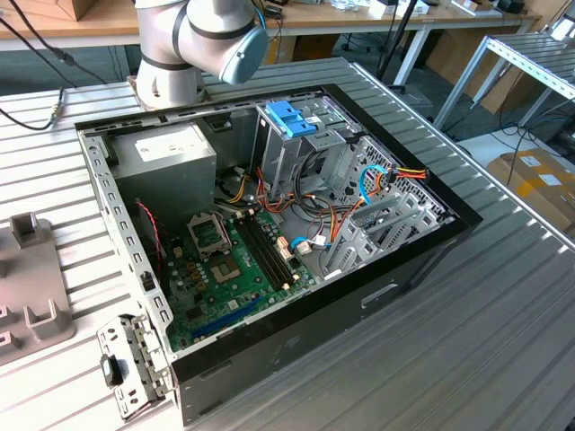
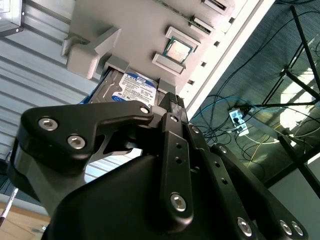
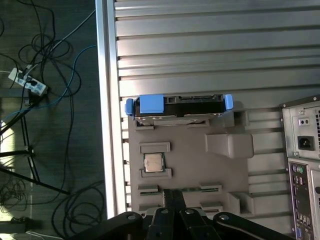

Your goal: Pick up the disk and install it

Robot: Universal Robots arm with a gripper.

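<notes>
The disk (image 3: 175, 109) has a dull grey-silver metal body in a smooth, bright blue plastic frame; in the second wrist view its paper label (image 2: 132, 86) looks slightly glossy. The holder (image 3: 190, 170) is matt grey plastic. The surface (image 3: 210, 50) is ribbed metal with a soft sheen. The gripper (image 2: 169, 100) is matt black with bright screw heads.

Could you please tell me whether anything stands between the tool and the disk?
Nothing visible blocks it. In the first wrist view the tool hangs over the grey holder tray, and the disk stands on edge at the tray's opposite end. A processor chip and a raised block lie low between them.
</notes>
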